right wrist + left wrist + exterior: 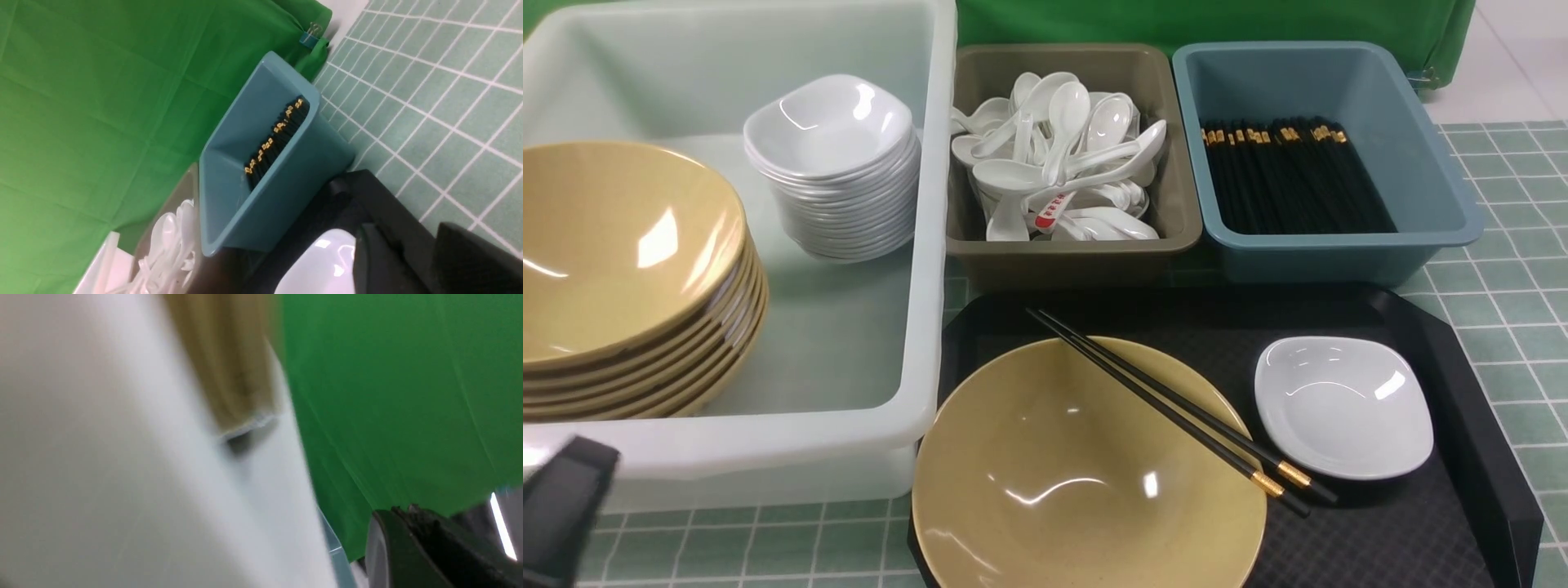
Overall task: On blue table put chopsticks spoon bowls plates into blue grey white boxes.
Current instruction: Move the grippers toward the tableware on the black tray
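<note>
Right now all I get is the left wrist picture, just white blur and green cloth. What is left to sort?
Observer: On the black tray sits one tan bowl, with a pair of chopsticks lying across its rim.
Operator: Anything else on that tray?
Observer: A small white dish, to the right of the bowl.
Operator: Where would the chopsticks go?
Observer: The blue box behind the tray, on the right, already holds a row of black sticks like them.
</note>
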Robot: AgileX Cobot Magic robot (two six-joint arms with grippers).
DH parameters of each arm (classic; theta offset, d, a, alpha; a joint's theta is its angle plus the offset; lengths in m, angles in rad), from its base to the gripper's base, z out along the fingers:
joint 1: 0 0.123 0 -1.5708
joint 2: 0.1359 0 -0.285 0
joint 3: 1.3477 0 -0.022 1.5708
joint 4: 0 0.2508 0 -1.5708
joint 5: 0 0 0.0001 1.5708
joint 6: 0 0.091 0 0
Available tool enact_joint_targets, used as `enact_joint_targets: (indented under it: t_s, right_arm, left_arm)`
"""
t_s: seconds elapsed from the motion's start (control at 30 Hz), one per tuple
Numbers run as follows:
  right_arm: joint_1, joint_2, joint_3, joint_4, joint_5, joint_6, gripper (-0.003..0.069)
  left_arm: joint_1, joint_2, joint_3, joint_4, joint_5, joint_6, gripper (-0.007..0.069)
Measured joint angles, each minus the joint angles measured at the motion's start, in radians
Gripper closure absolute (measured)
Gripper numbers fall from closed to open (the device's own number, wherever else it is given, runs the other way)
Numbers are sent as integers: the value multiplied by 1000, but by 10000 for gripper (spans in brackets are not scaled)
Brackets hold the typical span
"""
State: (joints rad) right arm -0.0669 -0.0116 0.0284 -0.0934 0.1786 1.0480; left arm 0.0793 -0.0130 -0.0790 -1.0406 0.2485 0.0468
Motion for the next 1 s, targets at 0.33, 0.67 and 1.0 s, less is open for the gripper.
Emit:
enact_joint_targets:
  t_s: [0.33, 0.67, 1.0]
  right_arm:
    - [180, 226, -317, 0, 167, -521, 603]
    - [374, 865, -884, 3, 763, -1128, 623]
    - [509, 1312, -1169, 227, 934, -1394, 596]
  left_arm:
    - [1, 317, -476, 440, 379, 243, 638]
    - [-80, 730, -906, 767, 818, 265, 638]
    - [-492, 1065, -1067, 813, 870, 339, 638]
